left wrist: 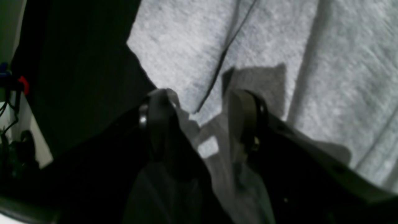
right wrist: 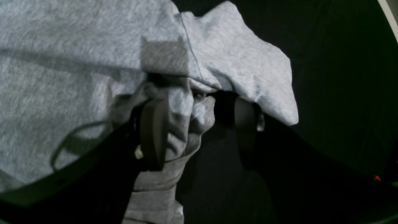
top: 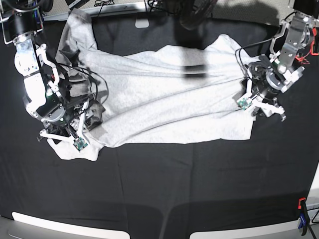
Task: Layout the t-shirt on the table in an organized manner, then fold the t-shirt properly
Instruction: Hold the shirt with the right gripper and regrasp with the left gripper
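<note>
The light grey t-shirt lies spread sideways across the black table, wrinkled, with one end bunched at the left. In the left wrist view my left gripper is open at the shirt's right-hand edge. Its fingers straddle a low fold of cloth by the table. In the right wrist view my right gripper is open too. A crumpled bunch of shirt sits between its jaws against one finger, and a dark gap separates it from the other finger.
A red and blue clamp grips the table's front right edge, and another clamp shows at the side. Cables and a small white object lie along the back edge. A dark shadow band crosses the shirt.
</note>
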`<action>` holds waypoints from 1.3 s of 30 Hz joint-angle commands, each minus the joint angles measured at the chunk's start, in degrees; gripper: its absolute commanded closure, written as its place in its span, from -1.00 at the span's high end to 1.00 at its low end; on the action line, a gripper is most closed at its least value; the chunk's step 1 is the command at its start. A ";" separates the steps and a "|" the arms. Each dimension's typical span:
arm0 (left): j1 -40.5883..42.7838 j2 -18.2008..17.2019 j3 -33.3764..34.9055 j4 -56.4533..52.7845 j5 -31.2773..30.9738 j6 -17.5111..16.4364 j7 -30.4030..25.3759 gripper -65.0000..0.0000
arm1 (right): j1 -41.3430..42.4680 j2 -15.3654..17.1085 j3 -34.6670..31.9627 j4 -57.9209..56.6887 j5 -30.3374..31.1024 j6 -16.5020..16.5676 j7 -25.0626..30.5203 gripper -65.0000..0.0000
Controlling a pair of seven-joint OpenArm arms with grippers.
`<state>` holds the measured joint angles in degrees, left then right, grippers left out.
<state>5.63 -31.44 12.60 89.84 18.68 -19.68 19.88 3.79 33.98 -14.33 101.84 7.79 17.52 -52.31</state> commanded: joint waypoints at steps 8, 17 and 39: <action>-5.01 -0.68 -0.37 -2.51 -0.37 0.83 -1.51 -0.12 | 1.09 0.79 0.48 1.11 -0.07 -0.42 0.85 0.01; -4.81 -0.66 2.82 -2.51 -1.18 0.79 -1.53 -0.12 | 1.09 0.79 0.48 1.11 -0.07 -0.42 0.85 0.01; -13.81 -0.50 5.84 -1.36 -4.55 10.93 2.58 -0.81 | 1.11 0.79 0.48 1.11 -0.09 -0.42 0.87 0.01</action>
<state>-7.16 -31.14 18.87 87.53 13.61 -9.65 23.40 3.79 34.00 -14.33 101.86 7.77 17.52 -52.31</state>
